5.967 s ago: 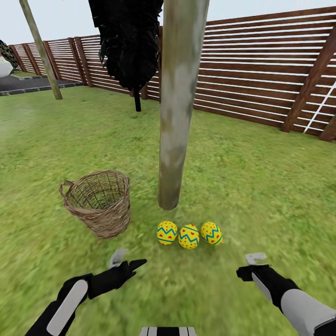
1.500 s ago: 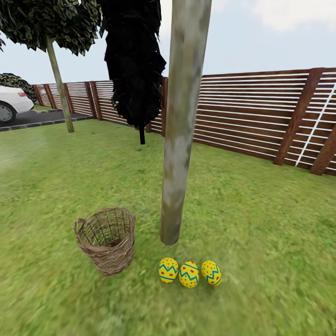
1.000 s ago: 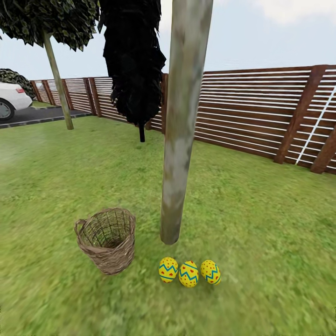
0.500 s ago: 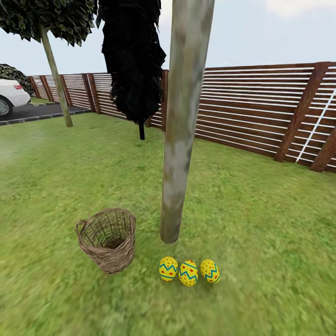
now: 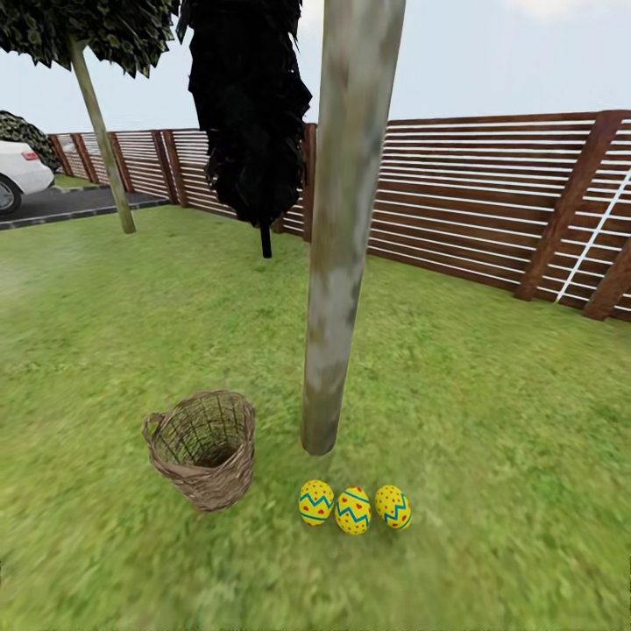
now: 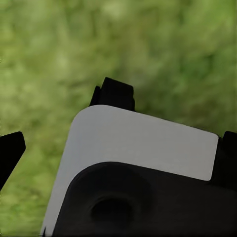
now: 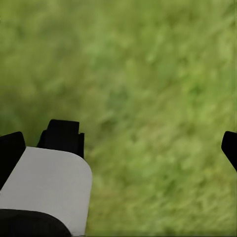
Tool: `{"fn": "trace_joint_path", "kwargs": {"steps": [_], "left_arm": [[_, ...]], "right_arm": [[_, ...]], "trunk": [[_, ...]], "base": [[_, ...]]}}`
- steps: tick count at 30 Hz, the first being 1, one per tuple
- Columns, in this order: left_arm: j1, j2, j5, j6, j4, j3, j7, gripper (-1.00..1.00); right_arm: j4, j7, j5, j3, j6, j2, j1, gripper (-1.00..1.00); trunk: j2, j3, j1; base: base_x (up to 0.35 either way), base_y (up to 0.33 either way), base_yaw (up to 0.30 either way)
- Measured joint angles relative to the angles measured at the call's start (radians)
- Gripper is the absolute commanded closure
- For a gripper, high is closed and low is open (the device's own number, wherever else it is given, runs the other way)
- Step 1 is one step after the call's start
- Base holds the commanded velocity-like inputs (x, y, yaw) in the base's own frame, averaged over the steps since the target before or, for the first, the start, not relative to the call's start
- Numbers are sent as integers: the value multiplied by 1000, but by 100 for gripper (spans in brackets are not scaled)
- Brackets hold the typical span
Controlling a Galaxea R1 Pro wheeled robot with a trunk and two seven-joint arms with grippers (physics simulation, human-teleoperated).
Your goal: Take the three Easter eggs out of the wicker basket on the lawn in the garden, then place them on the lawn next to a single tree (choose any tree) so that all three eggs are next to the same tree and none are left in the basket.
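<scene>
eggs are lying in a row on the lawn at the tree base, beside the wicker basket. i'm seeing both wrist cameras facing grass, and i cannot tell either gripper's opening or how far the eggs are from them.

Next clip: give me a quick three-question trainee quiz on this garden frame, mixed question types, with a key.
1. How many eggs lie on the lawn?
2. True or false: an egg is visible inside the basket.
3. The eggs lie closest to: A) the pale tree, B) the fence, C) the white car.

Key: 1. Three, in a row. 2. False; the visible inside shows none. 3. A.
</scene>
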Motion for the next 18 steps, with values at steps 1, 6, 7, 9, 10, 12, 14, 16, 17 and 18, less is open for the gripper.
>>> {"fn": "trace_joint_path", "kwargs": {"steps": [1,6,7,9,10,12,14,16,17,18], "left_arm": [[0,0,0,0,0,0,0,-100],[0,1,0,-1,0,0,0,-100],[0,1,0,-1,0,0,0,-100],[0,1,0,-2,0,0,1,-100],[0,2,0,-2,2,0,0,-100],[0,0,0,-5,10,0,1,-100],[0,0,0,-16,14,0,0,-100],[0,0,0,-22,16,0,0,-100],[0,0,0,-23,16,0,0,-100],[0,-1,0,-24,17,0,0,-100]], "right_arm": [[0,0,0,0,0,0,0,-100],[0,0,0,-1,0,0,0,-100],[0,0,0,-1,0,0,2,-100],[0,0,0,0,0,0,2,-100],[0,0,0,0,0,0,3,-100],[0,0,1,0,0,0,4,-100],[0,0,1,0,0,0,4,-100],[0,0,0,0,0,0,4,-100],[0,0,1,-1,0,0,5,-100],[0,0,0,-1,0,0,5,-100]], "trunk": [[7,2,-4],[7,-6,-4],[7,-8,-4],[7,-11,-4],[7,-13,-4],[7,-16,-4],[7,-19,-4],[7,-22,-4],[14,-21,-8],[21,-19,-12]], "base": [[0,0,0],[0,0,0],[0,0,0],[0,0,0],[0,0,0],[0,0,0],[0,0,0],[0,0,0],[0,0,0],[0,0,0]]}}
